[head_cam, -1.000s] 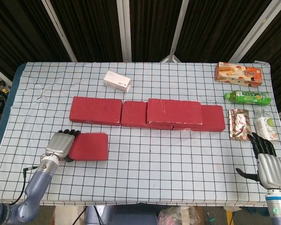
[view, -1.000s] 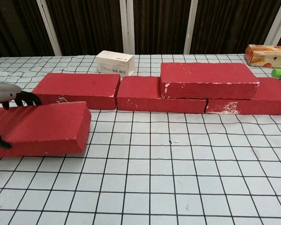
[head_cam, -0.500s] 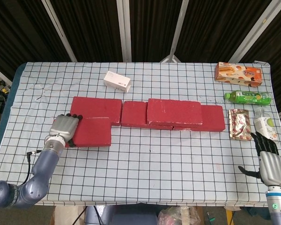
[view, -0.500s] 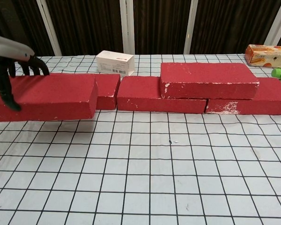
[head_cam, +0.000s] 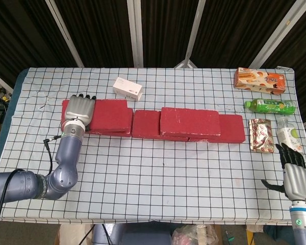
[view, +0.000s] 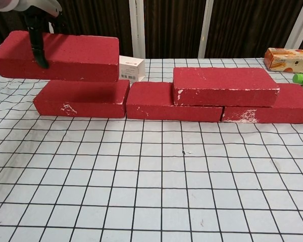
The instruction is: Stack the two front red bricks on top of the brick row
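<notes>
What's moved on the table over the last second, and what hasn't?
The left hand, gripping the front red brick, has lifted it off the checked tablecloth and carried it back; it now hangs above the leftmost brick of the row, apparently not yet set down. The right hand sank slightly, holding nothing. The already stacked brick, the row and the white box stayed put.
</notes>
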Tool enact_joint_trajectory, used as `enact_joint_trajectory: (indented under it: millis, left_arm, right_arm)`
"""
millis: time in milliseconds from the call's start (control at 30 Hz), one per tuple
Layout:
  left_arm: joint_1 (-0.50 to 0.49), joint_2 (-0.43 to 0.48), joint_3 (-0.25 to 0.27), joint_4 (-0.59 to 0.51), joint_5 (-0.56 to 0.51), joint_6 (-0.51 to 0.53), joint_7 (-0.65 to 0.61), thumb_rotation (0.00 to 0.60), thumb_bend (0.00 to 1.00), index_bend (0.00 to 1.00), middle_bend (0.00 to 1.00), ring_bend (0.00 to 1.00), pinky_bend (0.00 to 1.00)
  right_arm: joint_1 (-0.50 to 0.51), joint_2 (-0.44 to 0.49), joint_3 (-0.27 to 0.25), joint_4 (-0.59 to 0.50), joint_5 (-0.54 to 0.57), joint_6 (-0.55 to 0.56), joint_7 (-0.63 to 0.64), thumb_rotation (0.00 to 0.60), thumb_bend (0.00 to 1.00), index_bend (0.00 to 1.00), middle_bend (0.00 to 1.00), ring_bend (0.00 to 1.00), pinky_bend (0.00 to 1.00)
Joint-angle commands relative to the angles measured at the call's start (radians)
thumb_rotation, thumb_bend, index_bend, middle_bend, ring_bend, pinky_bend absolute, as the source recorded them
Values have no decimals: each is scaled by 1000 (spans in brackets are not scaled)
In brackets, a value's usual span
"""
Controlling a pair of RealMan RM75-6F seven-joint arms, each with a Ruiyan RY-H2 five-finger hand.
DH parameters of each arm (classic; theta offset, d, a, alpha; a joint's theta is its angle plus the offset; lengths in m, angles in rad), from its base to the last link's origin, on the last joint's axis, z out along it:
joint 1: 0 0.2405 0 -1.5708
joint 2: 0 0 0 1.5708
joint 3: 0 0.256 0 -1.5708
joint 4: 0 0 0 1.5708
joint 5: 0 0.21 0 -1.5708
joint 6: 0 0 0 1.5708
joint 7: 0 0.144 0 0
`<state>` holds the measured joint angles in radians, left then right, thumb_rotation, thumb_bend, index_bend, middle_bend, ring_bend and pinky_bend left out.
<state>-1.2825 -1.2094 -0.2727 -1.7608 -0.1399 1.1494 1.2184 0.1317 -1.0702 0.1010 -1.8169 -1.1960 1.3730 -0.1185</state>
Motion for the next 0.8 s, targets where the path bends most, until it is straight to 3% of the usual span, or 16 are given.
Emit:
enact_joint_trajectory:
  millis: [33, 333, 800]
  left_arm:
    - [-18, -50, 11, 81, 24, -55, 7, 600, 0, 218, 187, 157, 229]
    - [-26, -121, 11, 236, 68, -173, -46, 600, 0, 218, 174, 157, 220]
    - [-45, -158, 43, 319, 71, -259, -78, 600, 0, 218, 174, 157, 219]
  right_arm:
    - [0, -2, 4, 1, 10, -1, -8, 600, 154, 0, 0, 0, 0]
    - [1, -11, 18, 2, 44, 0, -37, 600, 153, 0, 0, 0, 0]
    - [1, -25, 22, -8, 53, 7, -78, 600, 154, 0, 0, 0, 0]
